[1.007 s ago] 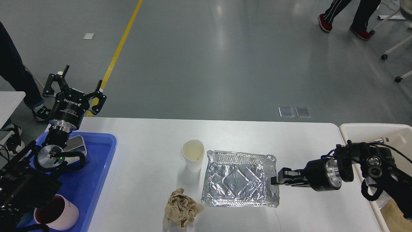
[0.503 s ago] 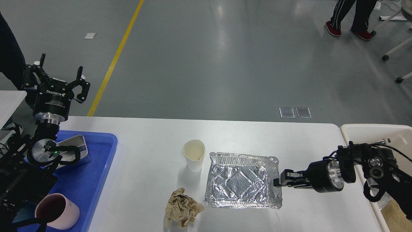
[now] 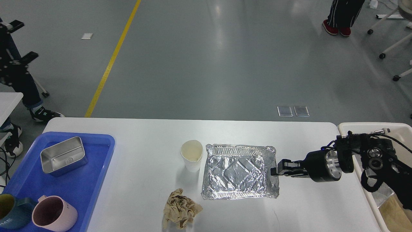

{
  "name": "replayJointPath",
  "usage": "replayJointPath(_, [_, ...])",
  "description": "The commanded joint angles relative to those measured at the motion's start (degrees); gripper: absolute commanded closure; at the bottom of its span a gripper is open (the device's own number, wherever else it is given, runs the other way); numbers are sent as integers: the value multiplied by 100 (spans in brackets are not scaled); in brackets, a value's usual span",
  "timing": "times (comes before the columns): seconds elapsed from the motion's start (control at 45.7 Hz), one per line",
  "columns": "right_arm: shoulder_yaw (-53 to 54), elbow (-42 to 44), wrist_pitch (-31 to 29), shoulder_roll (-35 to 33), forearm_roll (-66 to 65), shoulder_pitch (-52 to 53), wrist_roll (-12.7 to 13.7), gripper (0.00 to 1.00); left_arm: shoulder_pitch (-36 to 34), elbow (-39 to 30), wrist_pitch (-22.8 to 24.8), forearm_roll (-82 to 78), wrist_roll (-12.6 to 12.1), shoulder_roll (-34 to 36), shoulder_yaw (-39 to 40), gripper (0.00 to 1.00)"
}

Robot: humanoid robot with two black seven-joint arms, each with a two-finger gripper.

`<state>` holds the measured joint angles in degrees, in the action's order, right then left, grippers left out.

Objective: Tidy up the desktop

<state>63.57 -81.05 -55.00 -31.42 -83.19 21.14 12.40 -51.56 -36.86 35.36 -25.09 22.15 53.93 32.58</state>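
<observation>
A crinkled foil tray (image 3: pixel 239 172) is held in the air over the middle of the white desktop, with a white paper cup (image 3: pixel 192 156) upright just left of it, and a crumpled brown paper wad (image 3: pixel 180 211) near the front edge. My right gripper (image 3: pixel 275 170) reaches in from the right and is shut on the foil tray's right rim. My left gripper (image 3: pixel 21 40) is high at the far left edge, off the table, partly cut off, its fingers spread and empty.
A blue tray (image 3: pixel 87 180) at the left holds a steel box (image 3: pixel 62 156), a pink mug (image 3: pixel 54 214) and a dark teal mug (image 3: pixel 8 212). A cream bin (image 3: pixel 397 130) stands at the right edge, under my right arm. People stand beyond the table.
My left arm has swung up and left, off the blue tray, uncovering the steel box and mugs. The right gripper stays on the foil tray rim, which shifted slightly.
</observation>
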Motion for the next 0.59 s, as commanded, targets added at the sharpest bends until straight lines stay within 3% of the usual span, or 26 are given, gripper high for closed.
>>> replayJointPath(0.0, [32, 10, 0, 13, 22, 118, 0, 100, -249, -129, 295, -66, -394, 1022, -594, 3])
replayJointPath(0.175, [50, 19, 0, 119, 22, 127, 0, 100, -775, -287, 1349, -846, -1843, 2225, -639, 3])
replayJointPath(0.306, [68, 37, 0, 180, 22, 127, -9, 100, -1286, -278, 1964, -1568, -1960, 2938, -639, 3])
replayJointPath(0.372, [103, 37, 0, 189, 22, 144, -9, 100, -1479, -278, 1964, -1727, -2082, 3149, -612, 3])
replayJointPath(0.569, [199, 37, 0, 277, 22, 188, -9, 100, -2349, -348, 1964, -2158, -3338, 3142, -577, 3])
